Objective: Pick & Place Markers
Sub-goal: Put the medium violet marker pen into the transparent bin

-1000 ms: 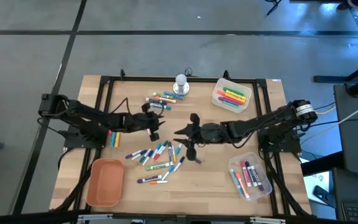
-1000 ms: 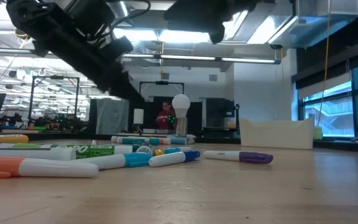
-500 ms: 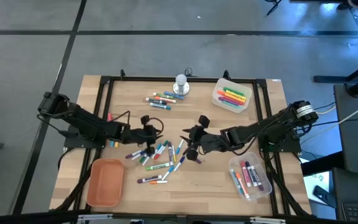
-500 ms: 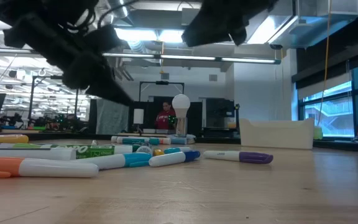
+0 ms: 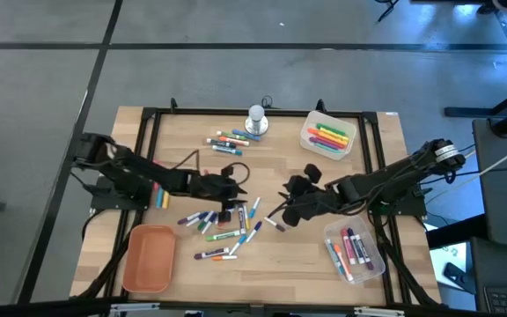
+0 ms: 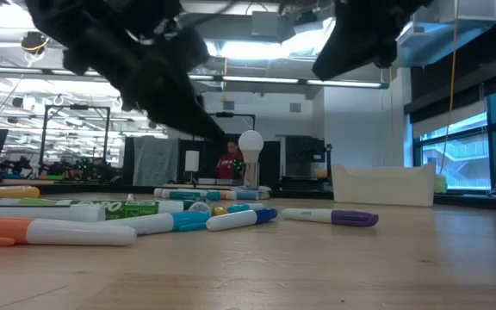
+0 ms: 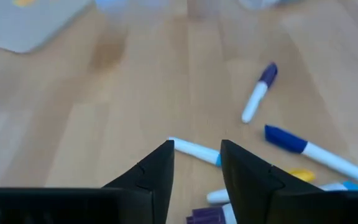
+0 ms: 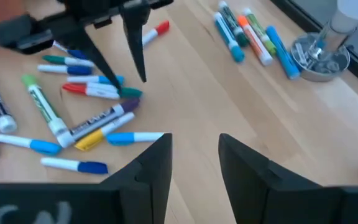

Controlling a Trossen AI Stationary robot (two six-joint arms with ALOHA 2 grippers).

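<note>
Directly beneath left hand (image 5: pixel 232 206): scattered markers (image 5: pixel 223 222).

Print shows on a few markers (image 6: pixel 136 209), but none of it can be read.

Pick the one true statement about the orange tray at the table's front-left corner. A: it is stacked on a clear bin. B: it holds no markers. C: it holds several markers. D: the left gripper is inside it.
B: in the high view the orange tray shows only its bare inside, while the markers lie loose on the table beside it.
</note>
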